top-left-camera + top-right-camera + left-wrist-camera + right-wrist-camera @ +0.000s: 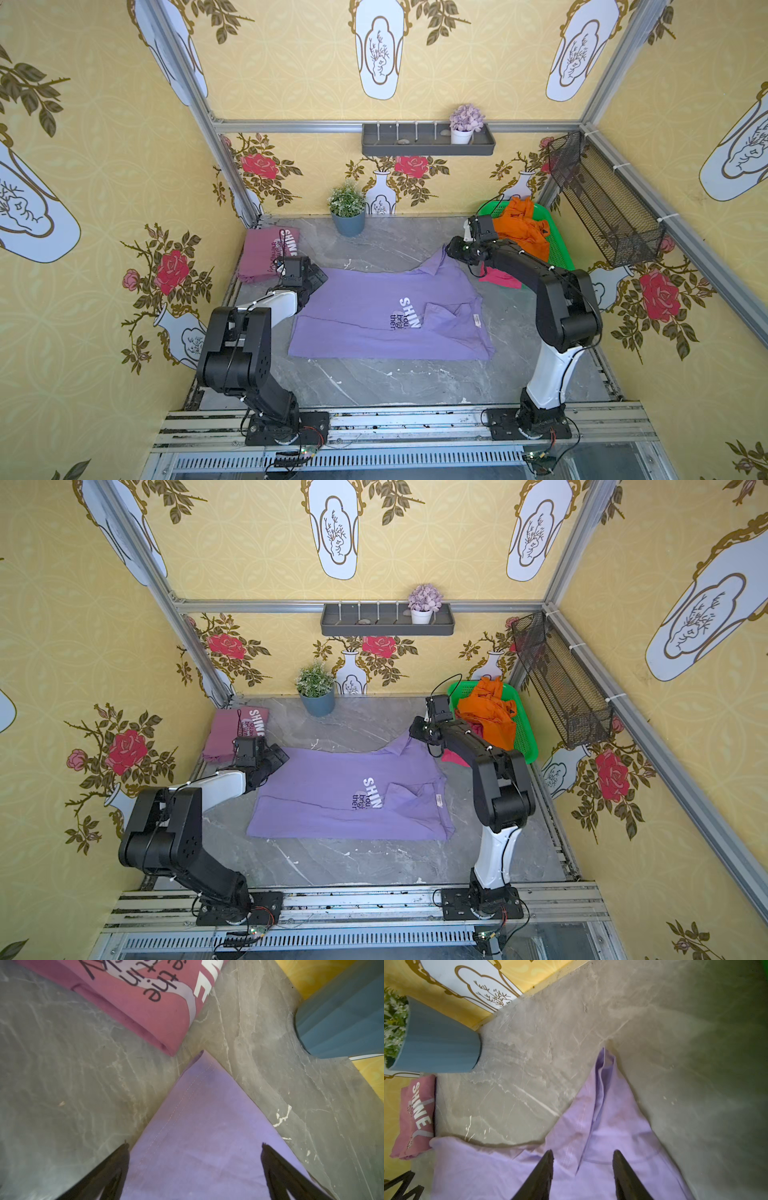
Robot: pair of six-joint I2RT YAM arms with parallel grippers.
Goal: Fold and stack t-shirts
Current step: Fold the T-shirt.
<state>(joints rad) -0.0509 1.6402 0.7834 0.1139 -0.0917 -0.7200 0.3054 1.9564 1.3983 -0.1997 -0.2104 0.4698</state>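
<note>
Left gripper point(194, 1146) wide, right gripper point(582, 1151) half-spread, both empty over the lavender t-shirt point(365, 299); I'd pinch both far corners evenly

On the folded dusty-mauve cotton t-shirt point(415, 1118), the white word "SHINE" can be read in the right wrist view, and the dark word "the" in the left wrist view. On the spread lavender-purple cotton t-shirt point(365, 307), white "SHIN" is shown in both top views, the remainder being covered by a fold, above the dark fragments "You", "brig" and "ther". The small white tag point(476, 320) cannot be read.
</note>
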